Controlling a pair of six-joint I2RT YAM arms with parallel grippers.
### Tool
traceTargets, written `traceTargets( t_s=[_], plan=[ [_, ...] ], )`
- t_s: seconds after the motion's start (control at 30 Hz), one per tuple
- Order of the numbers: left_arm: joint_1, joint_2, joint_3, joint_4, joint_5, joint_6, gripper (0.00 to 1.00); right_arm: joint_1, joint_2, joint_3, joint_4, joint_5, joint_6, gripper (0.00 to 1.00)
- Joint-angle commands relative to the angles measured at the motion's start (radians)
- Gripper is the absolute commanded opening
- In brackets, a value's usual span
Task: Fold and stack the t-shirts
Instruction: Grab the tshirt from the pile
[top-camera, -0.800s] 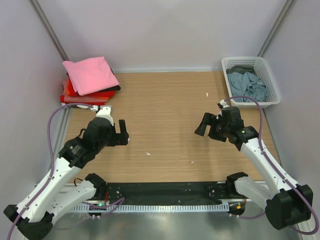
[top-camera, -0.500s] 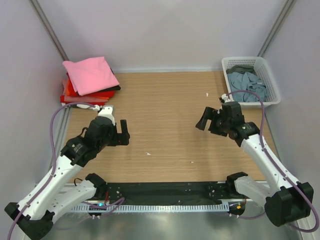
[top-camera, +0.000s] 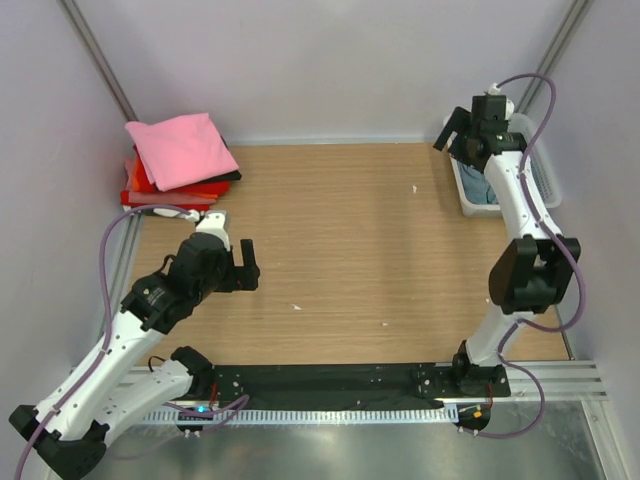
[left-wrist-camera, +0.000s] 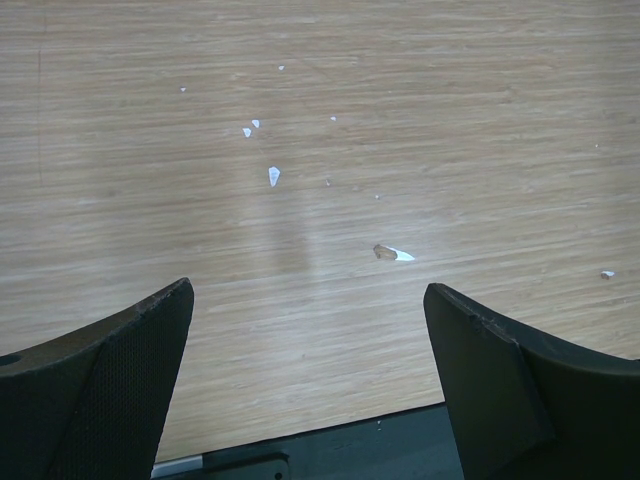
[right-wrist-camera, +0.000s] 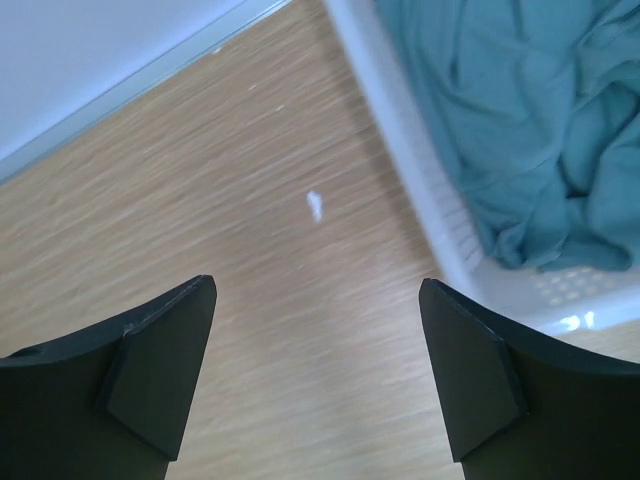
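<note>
Right gripper, jaws apart, empty, hung beside a white plastic lattice basket holding crumpled slate-blue cloth t-shirt, edges cut off, perhaps several.

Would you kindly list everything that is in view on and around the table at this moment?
pink t-shirt: one, pink, folded, top of the far-left stack
black t-shirt: one, black, edge showing under the pink
red t-shirts: count unclear, red, bottom of the stack
slate-blue t-shirt: one, blue, crumpled in the basket
basket: one, white, far right
scraps: several, white, scattered on the table
table: one, light wood
left gripper: open, over bare table
right gripper: open, beside the basket
</note>
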Motion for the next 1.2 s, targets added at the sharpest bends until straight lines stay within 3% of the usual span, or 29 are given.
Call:
traceTargets(
  t_s=[0.0, 0.23, 0.5, 0.6, 0.7, 0.73, 0.8, 0.83, 0.93, 1.17],
  plan=[
    [-0.004, 0.000, 0.007, 0.027, -0.004, 0.006, 0.98, -0.070, 0.135, 0.227, -0.078, 0.090, -0.043, 0.89],
    [-0.005, 0.008, 0.006, 0.027, -0.010, 0.006, 0.98, -0.178, 0.492, 0.652, -0.235, 0.116, -0.070, 0.88],
    [-0.005, 0.012, 0.007, 0.024, -0.026, 0.005, 0.98, -0.222, 0.646, 0.662, -0.200, 0.098, -0.045, 0.85],
    [-0.005, 0.020, 0.007, 0.024, -0.032, 0.002, 0.98, -0.224, 0.689, 0.660, -0.184, 0.069, -0.047, 0.80],
    [-0.005, 0.037, 0.009, 0.018, -0.043, -0.001, 0.98, -0.227, 0.713, 0.660, -0.169, 0.049, -0.054, 0.66],
    [-0.005, 0.041, 0.009, 0.016, -0.044, -0.003, 0.98, -0.228, 0.716, 0.662, -0.163, 0.044, -0.057, 0.53],
    [-0.005, 0.048, 0.012, 0.013, -0.052, -0.004, 0.98, -0.239, 0.718, 0.660, -0.160, 0.027, -0.054, 0.38],
    [-0.005, 0.049, 0.010, 0.013, -0.053, -0.006, 0.98, -0.244, 0.715, 0.662, -0.157, 0.008, -0.056, 0.24],
    [-0.005, 0.051, 0.010, 0.012, -0.059, -0.008, 0.98, -0.257, 0.691, 0.662, -0.160, -0.031, -0.045, 0.01],
    [-0.005, 0.040, 0.010, 0.010, -0.066, -0.009, 0.98, -0.219, 0.493, 0.660, -0.147, -0.161, -0.040, 0.01]
  ],
)
